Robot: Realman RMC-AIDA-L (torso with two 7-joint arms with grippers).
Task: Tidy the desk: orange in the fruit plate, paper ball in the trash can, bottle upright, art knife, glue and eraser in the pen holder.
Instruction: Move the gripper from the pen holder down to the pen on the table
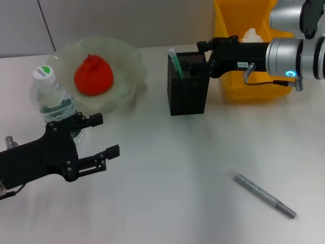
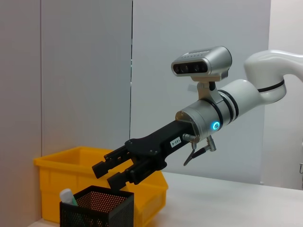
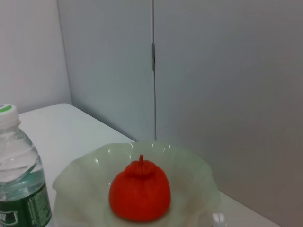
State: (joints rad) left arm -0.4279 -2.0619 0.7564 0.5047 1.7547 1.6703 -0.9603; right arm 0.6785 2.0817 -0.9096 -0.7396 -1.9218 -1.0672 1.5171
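White desk (image 1: pixel 167 168) | left gripper (image 1: pixel 104 136) spread wide beside upright bottle (image 1: pixel 53 96) | orange (image 1: pixel 93 75) in fruit plate (image 1: pixel 127 51) | right gripper (image 2: pixel 111 172) parted over pen holder (image 1: pixel 187 90) (likely dropping something in) | art knife (image 1: pixel 264 195) unclaimed.

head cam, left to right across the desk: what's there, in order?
bottle → orange in the fruit plate → pen holder → grey pen lying at the front. Trash can and right claw overlap the grey pen's span, so left out.
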